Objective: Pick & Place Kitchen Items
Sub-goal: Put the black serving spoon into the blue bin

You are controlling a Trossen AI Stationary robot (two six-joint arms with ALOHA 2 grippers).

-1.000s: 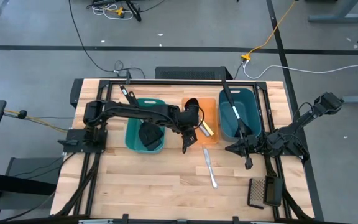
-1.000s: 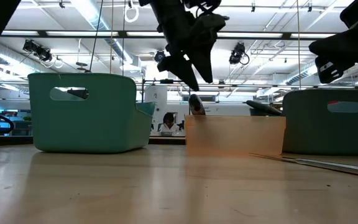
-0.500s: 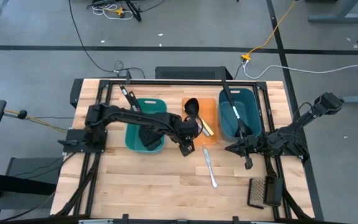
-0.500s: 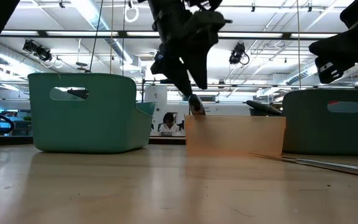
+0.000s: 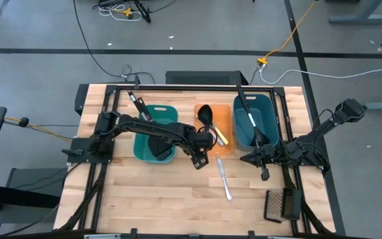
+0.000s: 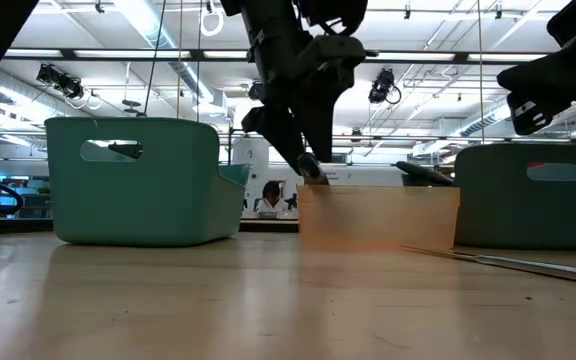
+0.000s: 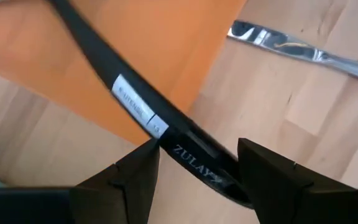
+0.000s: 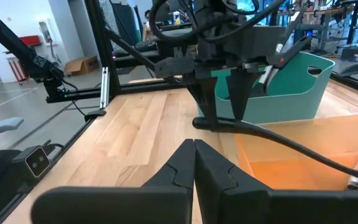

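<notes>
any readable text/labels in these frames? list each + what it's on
"ZULAY": pale lettering on the black utensil handle, between the left gripper's fingers, left wrist view.
White sticker on the same handle: small print, too blurred to read.
Silver knife on the table: no legible marking.
Teal bins and orange bin: no text seen.
Background room signs, low view: too small to read.

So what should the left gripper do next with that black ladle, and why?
Probably close and grip it: the left gripper has its open fingers around the black ladle's handle end, and its bowl lies inside the orange bin.
</notes>
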